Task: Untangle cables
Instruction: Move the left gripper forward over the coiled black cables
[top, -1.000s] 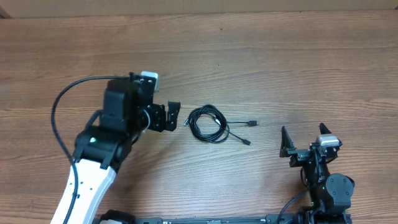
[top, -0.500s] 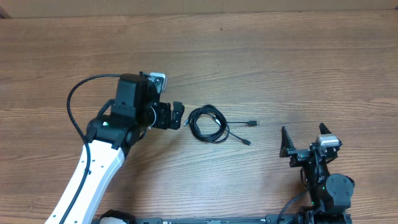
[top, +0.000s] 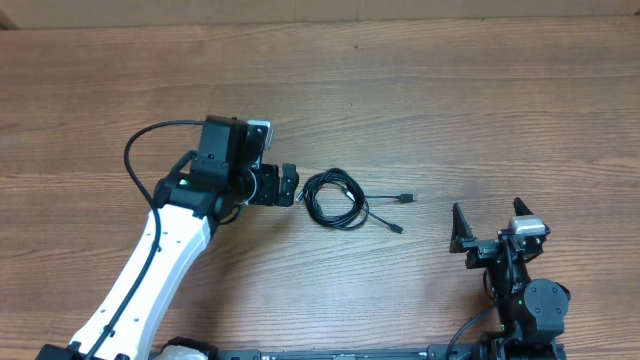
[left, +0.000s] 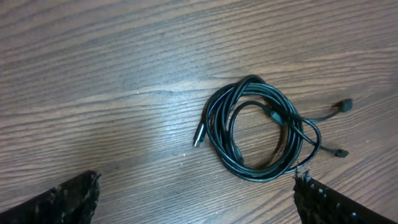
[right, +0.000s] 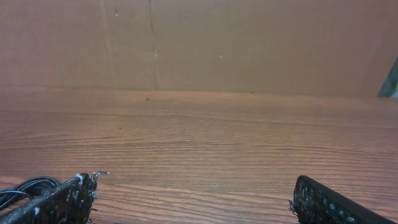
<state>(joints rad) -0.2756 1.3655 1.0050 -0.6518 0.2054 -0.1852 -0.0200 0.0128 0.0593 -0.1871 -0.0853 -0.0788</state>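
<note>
Cables (top: 335, 198) lie in a loose coil near the middle of the table (top: 450, 90), with two plug ends trailing toward the right arm and a pale tip pointing toward the left. The left end effector (top: 290, 186) hovers just beside that tip, fingers spread wide and empty. The right end effector (top: 490, 238), well apart, is likewise spread and empty.

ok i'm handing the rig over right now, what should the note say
Left gripper: open, empty, just left of the cables, not gripping them.
Right gripper: open, empty, at the near right, well clear of the cables.
Cables: one coiled bundle, two plug ends trailing right.
Done: nothing separated yet.
Left: grasp the bundle and pull the cables apart.
</note>
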